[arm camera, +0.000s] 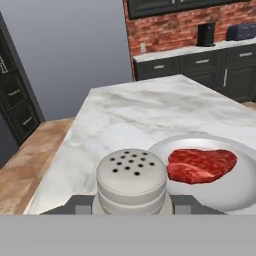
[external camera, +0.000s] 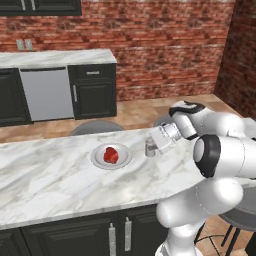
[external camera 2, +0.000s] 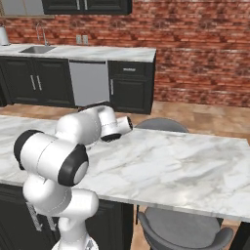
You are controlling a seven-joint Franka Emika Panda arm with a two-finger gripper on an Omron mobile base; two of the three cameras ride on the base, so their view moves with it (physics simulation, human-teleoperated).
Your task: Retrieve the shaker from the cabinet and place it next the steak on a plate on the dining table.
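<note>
From the left base view we see the gripper (external camera: 156,145) holding the shaker (external camera: 150,147) upright on the dining table (external camera: 50,180), just beside the plate (external camera: 96,159) with the steak (external camera: 111,155). In the hand view the shaker (arm camera: 131,181) sits between the fingers (arm camera: 82,202), so we should open slowly and back straight off without tipping it.

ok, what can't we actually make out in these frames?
- Shaker base, hand view: cut off at the bottom, so table contact is unclear.
- Pincer grip, left base view: too small to judge.
- Plate and steak, right base view: hidden behind the arm.
</note>
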